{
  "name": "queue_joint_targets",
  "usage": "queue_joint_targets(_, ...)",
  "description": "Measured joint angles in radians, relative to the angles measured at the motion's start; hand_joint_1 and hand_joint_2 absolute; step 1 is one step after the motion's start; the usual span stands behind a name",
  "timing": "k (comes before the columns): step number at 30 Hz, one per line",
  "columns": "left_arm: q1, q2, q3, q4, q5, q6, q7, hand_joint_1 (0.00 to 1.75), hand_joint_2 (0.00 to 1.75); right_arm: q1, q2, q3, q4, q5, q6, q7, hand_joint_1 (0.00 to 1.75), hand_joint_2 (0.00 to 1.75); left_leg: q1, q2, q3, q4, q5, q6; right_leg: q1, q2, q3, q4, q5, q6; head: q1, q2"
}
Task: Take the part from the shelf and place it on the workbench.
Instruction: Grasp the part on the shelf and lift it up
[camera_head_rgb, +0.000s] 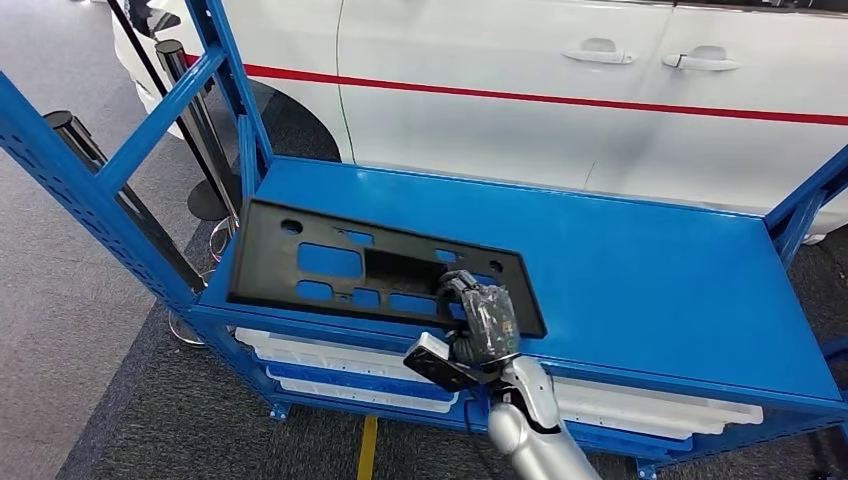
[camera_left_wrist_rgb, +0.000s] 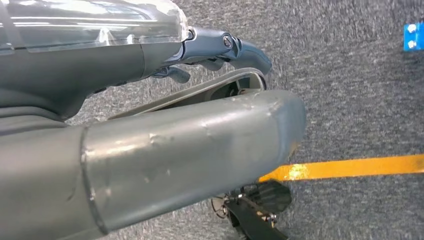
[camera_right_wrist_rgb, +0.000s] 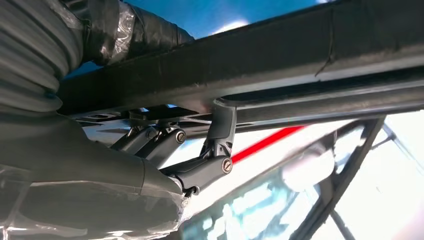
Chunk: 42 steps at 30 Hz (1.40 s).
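Gripping flat black plastic part (camera_head_rgb: 370, 270) w/ right hand (camera_head_rgb: 485, 318) above your blue steel shelf (camera_head_rgb: 650, 270), white car (camera_head_rgb: 520, 90) behind; left hand (camera_left_wrist_rgb: 220, 50) state unclear.

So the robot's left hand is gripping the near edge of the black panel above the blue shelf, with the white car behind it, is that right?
Not quite: it is the right hand that grips the near edge of the black panel, as the head view shows. The left hand hangs over the grey floor in the left wrist view, holding nothing. The rest stands: the panel is held above the blue shelf, with the white car behind it.
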Motion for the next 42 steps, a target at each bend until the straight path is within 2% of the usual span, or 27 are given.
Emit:
queue_joint_targets(1, 0.001, -0.001, 0.002, 0.000, 0.000, 0.000, 0.000, 0.00, 0.00, 0.013, 0.003, 0.005, -0.021, -0.003, 0.005, -0.001, 1.75, 1.75, -0.001, -0.001, -0.002, 0.000, 0.000, 0.001, -0.001, 0.000, -0.027, 0.055, -0.018, 0.001, 0.000, 0.000)
queue_joint_targets(2, 0.002, -0.001, 0.004, 0.000, 0.000, 0.000, 0.000, 0.00, 0.00, 0.024, 0.005, 0.010, -0.040, -0.013, 0.010, -0.010, 1.75, 1.75, -0.002, -0.002, -0.003, 0.001, 0.001, 0.002, -0.002, 0.000, -0.039, 0.080, -0.018, 0.000, 0.000, 0.000)
queue_joint_targets(3, 0.004, -0.002, 0.006, 0.000, 0.000, 0.000, 0.000, 0.00, 0.00, 0.035, 0.005, 0.012, -0.059, -0.045, 0.016, -0.033, 1.75, 1.75, -0.003, -0.005, -0.003, 0.001, 0.001, 0.002, -0.003, 0.000, -0.030, 0.060, 0.004, -0.002, 0.000, 0.000)
queue_joint_targets(6, 0.008, -0.008, 0.021, 0.000, -0.001, 0.002, -0.002, 0.00, 0.00, 0.078, 0.005, 0.026, -0.168, -0.275, 0.046, -0.145, 1.75, 1.75, -0.005, -0.011, 0.000, 0.004, -0.002, -0.004, 0.000, -0.001, 0.065, -0.137, 0.100, -0.017, 0.000, 0.000)
queue_joint_targets(8, 0.009, -0.014, 0.033, 0.000, 0.001, 0.004, -0.006, 0.00, 0.00, 0.119, 0.004, 0.053, -0.283, -0.442, 0.062, -0.198, 1.75, 1.75, -0.009, -0.012, -0.003, 0.007, -0.003, -0.015, 0.005, -0.002, 0.090, -0.201, 0.115, -0.023, 0.000, 0.000)
queue_joint_targets(11, 0.011, -0.019, 0.052, 0.000, 0.002, 0.007, -0.010, 0.00, 0.00, 0.173, -0.005, 0.092, -0.445, -0.588, 0.072, -0.232, 1.75, 1.75, -0.009, -0.012, -0.005, 0.005, -0.004, -0.035, 0.004, -0.002, 0.088, -0.208, 0.117, -0.032, 0.000, 0.000)
queue_joint_targets(12, 0.011, -0.021, 0.056, 0.000, 0.003, 0.008, -0.010, 0.00, 0.00, 0.183, -0.009, 0.100, -0.486, -0.618, 0.076, -0.241, 1.75, 1.75, -0.007, -0.011, -0.009, 0.017, -0.015, -0.040, 0.002, -0.002, 0.089, -0.213, 0.120, -0.038, 0.000, 0.000)
queue_joint_targets(14, 0.011, -0.024, 0.065, 0.000, 0.006, 0.009, -0.011, 0.00, 0.00, 0.199, -0.015, 0.109, -0.548, -0.676, 0.088, -0.263, 1.75, 1.75, -0.005, -0.011, -0.044, 0.093, -0.064, -0.047, -0.002, -0.005, 0.093, -0.220, 0.124, -0.047, 0.000, 0.000)
queue_joint_targets(16, 0.012, -0.025, 0.076, 0.000, 0.012, 0.010, -0.011, 0.00, 0.00, 0.229, -0.025, 0.111, -0.603, -0.757, 0.110, -0.295, 1.75, 1.75, -0.005, -0.010, -0.105, 0.222, -0.123, -0.052, 0.002, -0.007, 0.093, -0.220, 0.122, -0.052, 0.000, 0.000)
queue_joint_targets(17, 0.013, -0.026, 0.083, 0.000, 0.014, 0.012, -0.011, 0.00, 0.00, 0.247, -0.031, 0.111, -0.630, -0.801, 0.125, -0.310, 1.75, 1.75, -0.005, -0.010, -0.127, 0.267, -0.134, -0.053, 0.004, -0.008, 0.093, -0.219, 0.120, -0.054, 0.000, 0.000)
queue_joint_targets(18, 0.015, -0.027, 0.089, 0.000, 0.016, 0.012, -0.010, 0.00, 0.00, 0.265, -0.036, 0.111, -0.654, -0.844, 0.140, -0.323, 1.75, 1.75, -0.006, -0.010, -0.133, 0.277, -0.126, -0.052, 0.006, -0.008, 0.093, -0.218, 0.119, -0.054, 0.000, 0.000)
queue_joint_targets(19, 0.017, -0.029, 0.095, 0.000, 0.017, 0.013, -0.009, 0.00, 0.00, 0.282, -0.040, 0.110, -0.676, -0.879, 0.155, -0.333, 1.75, 1.75, -0.006, -0.010, -0.119, 0.247, -0.099, -0.050, 0.007, -0.007, 0.095, -0.217, 0.117, -0.054, 0.000, 0.000)
queue_joint_targets(21, 0.018, -0.032, 0.105, 0.000, 0.017, 0.013, -0.008, 0.00, 0.00, 0.311, -0.046, 0.108, -0.711, -0.929, 0.182, -0.344, 1.75, 1.75, -0.009, -0.010, -0.054, 0.115, -0.033, -0.038, 0.010, -0.005, 0.100, -0.214, 0.111, -0.051, 0.000, 0.000)
queue_joint_targets(22, 0.017, -0.033, 0.109, 0.000, 0.017, 0.012, -0.008, 0.00, 0.00, 0.325, -0.048, 0.107, -0.725, -0.942, 0.194, -0.349, 1.75, 1.75, -0.012, -0.010, -0.025, 0.059, -0.016, -0.032, 0.011, -0.005, 0.101, -0.211, 0.108, -0.047, 0.000, 0.000)
queue_joint_targets(23, 0.016, -0.035, 0.113, 0.000, 0.016, 0.011, -0.008, 0.00, 0.00, 0.340, -0.050, 0.105, -0.735, -0.949, 0.202, -0.353, 1.75, 1.75, -0.015, -0.011, -0.008, 0.024, -0.009, -0.026, 0.012, -0.005, 0.101, -0.210, 0.105, -0.043, 0.000, 0.000)
queue_joint_targets(25, 0.016, -0.041, 0.123, 0.000, 0.016, 0.009, -0.003, 0.00, 0.00, 0.372, -0.051, 0.099, -0.747, -0.942, 0.204, -0.357, 1.75, 1.75, -0.019, -0.011, -0.001, 0.007, -0.013, -0.018, 0.012, -0.005, 0.101, -0.209, 0.104, -0.032, 0.000, 0.000)
queue_joint_targets(27, 0.017, -0.049, 0.131, 0.000, 0.016, 0.011, 0.011, 0.00, 0.00, 0.404, -0.052, 0.092, -0.752, -0.915, 0.202, -0.365, 1.75, 1.75, -0.015, -0.011, 0.004, -0.003, -0.008, -0.007, 0.010, -0.004, 0.100, -0.201, 0.093, -0.021, 0.000, 0.000)
queue_joint_targets(29, 0.017, -0.057, 0.138, 0.000, 0.014, 0.017, 0.025, 0.00, 0.00, 0.434, -0.053, 0.086, -0.753, -0.889, 0.211, -0.382, 1.75, 1.75, -0.009, -0.009, 0.009, -0.012, -0.004, 0.004, 0.008, -0.002, 0.070, -0.131, 0.048, -0.013, 0.000, 0.000)
queue_joint_targets(31, 0.016, -0.062, 0.145, 0.000, 0.014, 0.022, 0.034, 0.00, 0.00, 0.460, -0.055, 0.081, -0.753, -0.872, 0.224, -0.399, 1.75, 1.75, -0.009, -0.008, 0.008, -0.012, -0.004, 0.009, 0.002, -0.001, 0.003, 0.001, -0.015, -0.005, 0.000, 0.000)
queue_joint_targets(32, 0.015, -0.065, 0.148, 0.000, 0.014, 0.023, 0.036, 0.00, 0.00, 0.471, -0.057, 0.079, -0.752, -0.867, 0.227, -0.405, 1.75, 1.75, -0.009, -0.008, 0.008, -0.011, -0.005, 0.009, -0.001, -0.001, -0.025, 0.052, -0.030, -0.001, 0.000, 0.000)
queue_joint_targets(33, 0.016, -0.067, 0.150, 0.000, 0.013, 0.024, 0.037, 0.00, 0.00, 0.482, -0.058, 0.077, -0.752, -0.864, 0.229, -0.408, 1.75, 1.75, -0.009, -0.009, 0.008, -0.011, -0.006, 0.008, -0.004, -0.001, -0.037, 0.070, -0.024, 0.002, 0.000, 0.000)
queue_joint_targets(34, 0.016, -0.070, 0.152, 0.000, 0.013, 0.024, 0.038, 0.00, 0.00, 0.493, -0.060, 0.076, -0.752, -0.862, 0.229, -0.411, 1.75, 1.75, -0.008, -0.010, 0.010, -0.009, -0.008, 0.006, -0.008, -0.001, -0.028, 0.045, 0.003, 0.005, 0.000, 0.000)
queue_joint_targets(36, 0.016, -0.075, 0.154, 0.000, 0.012, 0.025, 0.039, 0.00, 0.00, 0.505, -0.061, 0.073, -0.752, -0.861, 0.229, -0.412, 1.75, 1.75, -0.006, -0.012, 0.014, -0.004, -0.014, -0.001, -0.014, -0.002, 0.033, -0.088, 0.075, 0.006, 0.000, 0.000)
queue_joint_targets(37, 0.016, -0.077, 0.155, 0.000, 0.012, 0.025, 0.039, 0.00, 0.00, 0.509, -0.062, 0.072, -0.752, -0.860, 0.230, -0.413, 1.75, 1.75, -0.007, -0.012, 0.014, 0.000, -0.017, -0.007, -0.014, -0.001, 0.061, -0.148, 0.099, 0.005, 0.000, 0.000)
queue_joint_targets(38, 0.015, -0.078, 0.157, 0.000, 0.012, 0.025, 0.039, 0.00, 0.00, 0.511, -0.062, 0.072, -0.753, -0.860, 0.230, -0.413, 1.75, 1.75, -0.009, -0.013, 0.014, 0.003, -0.020, -0.014, -0.013, 0.000, 0.077, -0.184, 0.109, 0.001, 0.000, 0.000)
queue_joint_targets(39, 0.014, -0.078, 0.158, 0.000, 0.012, 0.025, 0.040, 0.00, 0.00, 0.514, -0.062, 0.071, -0.753, -0.858, 0.232, -0.415, 1.75, 1.75, -0.010, -0.013, 0.014, 0.003, -0.022, -0.020, -0.010, 0.001, 0.081, -0.196, 0.109, -0.004, 0.000, 0.000)
queue_joint_targets(42, 0.014, -0.080, 0.165, 0.000, 0.009, 0.021, 0.043, 0.00, 0.00, 0.535, -0.062, 0.069, -0.753, -0.852, 0.246, -0.439, 1.75, 1.75, -0.007, -0.013, 0.015, 0.008, -0.028, -0.040, -0.007, 0.001, 0.080, -0.198, 0.117, -0.026, 0.000, 0.000)
